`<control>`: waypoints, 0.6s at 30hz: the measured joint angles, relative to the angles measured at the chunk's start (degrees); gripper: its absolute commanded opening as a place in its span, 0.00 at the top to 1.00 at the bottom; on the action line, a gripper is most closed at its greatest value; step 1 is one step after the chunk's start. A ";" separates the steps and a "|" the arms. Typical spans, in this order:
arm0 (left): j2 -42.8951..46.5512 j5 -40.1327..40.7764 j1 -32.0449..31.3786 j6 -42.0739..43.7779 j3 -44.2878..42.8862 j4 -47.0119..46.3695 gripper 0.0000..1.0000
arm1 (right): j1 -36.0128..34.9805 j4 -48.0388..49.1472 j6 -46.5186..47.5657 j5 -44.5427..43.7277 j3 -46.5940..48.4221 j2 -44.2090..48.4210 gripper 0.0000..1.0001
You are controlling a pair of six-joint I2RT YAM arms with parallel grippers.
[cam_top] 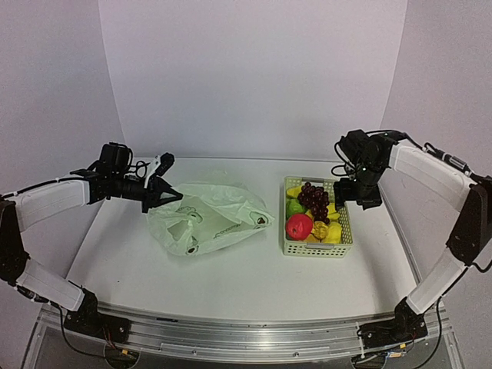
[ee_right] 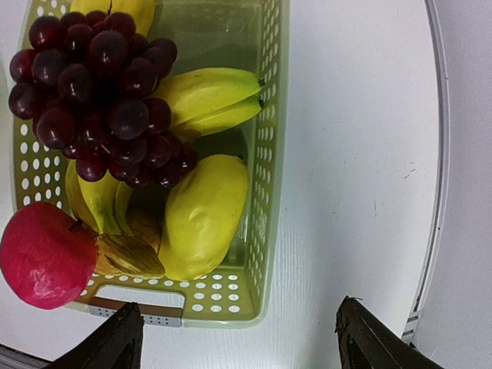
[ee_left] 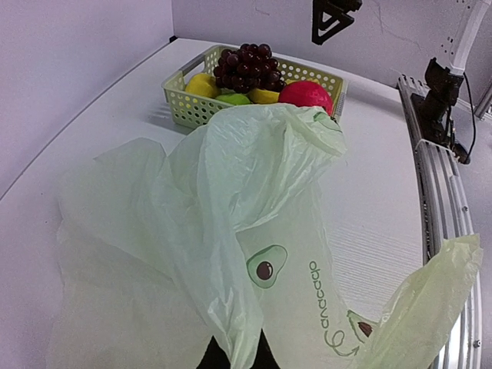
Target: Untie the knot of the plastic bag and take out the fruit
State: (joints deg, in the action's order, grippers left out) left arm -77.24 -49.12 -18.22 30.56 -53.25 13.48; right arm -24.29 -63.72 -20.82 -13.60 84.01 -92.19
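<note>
The plastic bag [cam_top: 209, 217] lies flat and crumpled on the table left of centre, its handle loops loose; no knot shows. My left gripper [cam_top: 171, 195] is shut on a fold of the bag's left edge [ee_left: 234, 350] and holds it slightly lifted. The fruit sits in the pale green basket [cam_top: 318, 250]: purple grapes [cam_top: 314, 196], a red apple [cam_top: 299, 226], a green pear [cam_top: 294, 206], and yellow pieces [cam_top: 333, 233]. My right gripper [cam_top: 350, 198] is open and empty above the basket's right edge [ee_right: 265, 192], its fingertips [ee_right: 123, 338] wide apart.
The basket [ee_left: 184, 108] stands right of the bag, a small gap between them. White walls close the back and both sides. A metal rail [cam_top: 246, 338] runs along the near table edge.
</note>
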 measured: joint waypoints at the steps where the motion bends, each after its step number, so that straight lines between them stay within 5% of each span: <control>1: 0.11 -0.32 0.00 0.05 0.17 0.02 0.98 | 0.57 -0.02 0.20 -0.11 0.00 0.66 0.17; 3: 0.46 -0.93 0.00 0.33 0.60 -0.04 0.85 | 1.58 0.00 0.43 -0.30 -0.01 1.75 0.17; 8: 1.70 -2.25 -0.11 1.06 1.28 0.52 0.19 | 3.91 0.64 0.41 -0.77 -0.92 4.37 0.14; 10: 2.73 -2.36 -0.11 1.44 1.33 1.14 0.01 | 4.98 1.24 0.38 -0.81 -2.00 5.84 0.13; 18: 11.08 -1.89 -0.11 1.68 1.33 6.92 0.00 | 12.73 5.82 0.99 0.95 -8.85 15.85 0.11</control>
State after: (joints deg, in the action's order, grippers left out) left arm -66.15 -51.02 -18.33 32.23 -51.93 20.40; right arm -11.56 -57.90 -19.83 -12.64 75.15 -76.34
